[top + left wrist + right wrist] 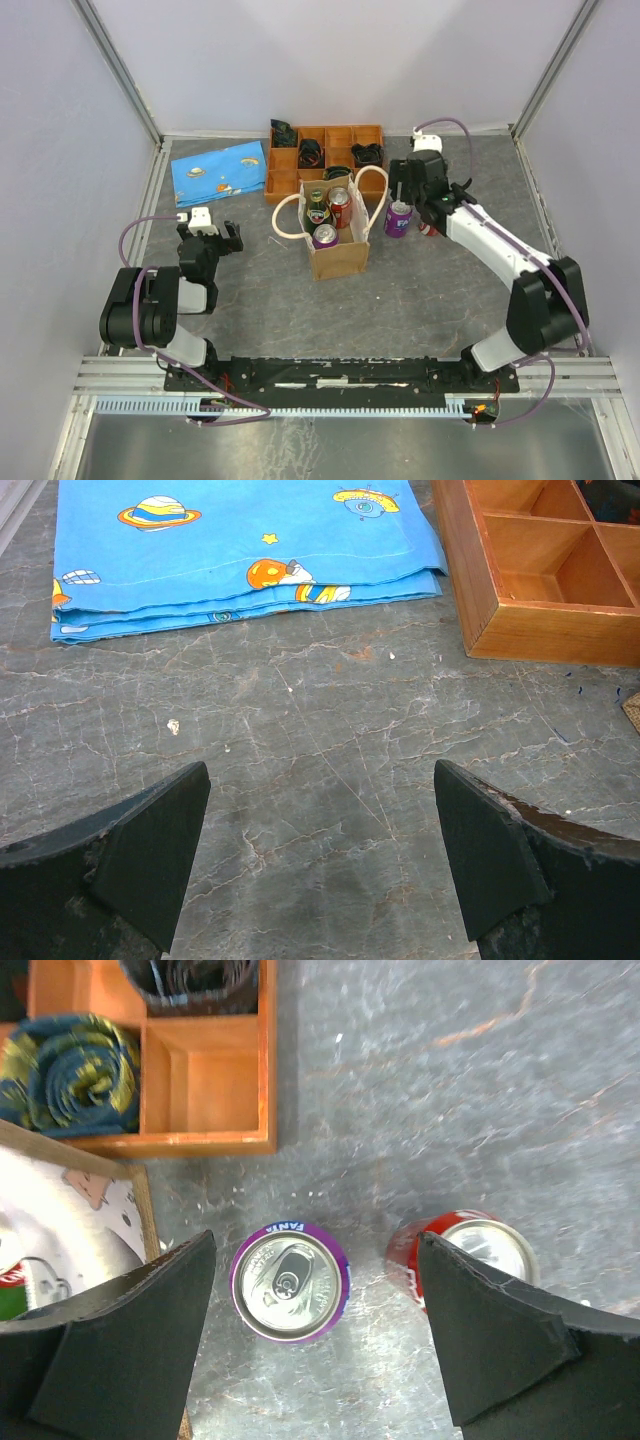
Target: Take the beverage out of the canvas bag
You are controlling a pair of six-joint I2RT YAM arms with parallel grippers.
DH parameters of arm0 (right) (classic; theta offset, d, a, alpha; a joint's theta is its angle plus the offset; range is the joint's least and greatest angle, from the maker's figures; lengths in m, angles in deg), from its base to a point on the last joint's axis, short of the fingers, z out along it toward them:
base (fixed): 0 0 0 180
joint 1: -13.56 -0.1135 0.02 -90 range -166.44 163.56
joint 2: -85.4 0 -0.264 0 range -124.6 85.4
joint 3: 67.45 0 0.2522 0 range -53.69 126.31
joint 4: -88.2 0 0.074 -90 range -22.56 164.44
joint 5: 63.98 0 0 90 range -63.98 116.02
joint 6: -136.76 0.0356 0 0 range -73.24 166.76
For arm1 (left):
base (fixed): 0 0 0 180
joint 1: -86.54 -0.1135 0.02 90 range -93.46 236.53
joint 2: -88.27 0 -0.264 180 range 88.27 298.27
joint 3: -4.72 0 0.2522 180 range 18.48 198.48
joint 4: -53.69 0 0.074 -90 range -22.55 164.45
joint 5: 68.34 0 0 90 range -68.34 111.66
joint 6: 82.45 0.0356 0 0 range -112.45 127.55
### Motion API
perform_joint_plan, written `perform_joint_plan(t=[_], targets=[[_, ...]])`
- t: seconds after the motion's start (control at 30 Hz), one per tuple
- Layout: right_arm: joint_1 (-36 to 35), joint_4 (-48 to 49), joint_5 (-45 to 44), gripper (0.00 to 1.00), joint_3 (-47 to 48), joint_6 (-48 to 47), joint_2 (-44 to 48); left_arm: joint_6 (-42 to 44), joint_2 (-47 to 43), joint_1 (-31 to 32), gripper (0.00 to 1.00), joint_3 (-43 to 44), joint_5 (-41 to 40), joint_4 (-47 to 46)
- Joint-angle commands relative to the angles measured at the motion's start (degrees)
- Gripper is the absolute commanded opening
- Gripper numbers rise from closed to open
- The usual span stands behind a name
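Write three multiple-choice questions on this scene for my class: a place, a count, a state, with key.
1. Where does the Fanta can stand, relative to the canvas bag? A inside it; B on top of it; C on the table to its right.
2. How many drinks are in the bag? A three; B one; C five.
3. The right gripper is: A shut on a can; B open; C out of view.
Key: 1C, it stands on bare table; 2A, green bottle, red can, purple can; 3B, fingers spread either side of the Fanta can.
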Motion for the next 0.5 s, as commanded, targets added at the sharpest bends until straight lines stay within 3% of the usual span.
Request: perform_joint_plan(t=[0.0, 0.27, 0.47], targets=[[-0.9, 1.1, -6.4, 0.89, 0.6, -1.1, 8.7, 2.3, -0.3, 0.2, 0.99, 0.5, -0.5, -2.1], [-6.1, 3.3, -13.7, 0.87, -0.7, -3.0, 21.5, 2.3, -0.3, 0.2, 0.99, 0.5, -0.5, -2.1], [-15.2, 1.6, -14.0, 0.85, 1.9, -6.5, 21.4, 2.3, -0.3, 0.2, 0.99, 0.5, -0.5, -2.0]])
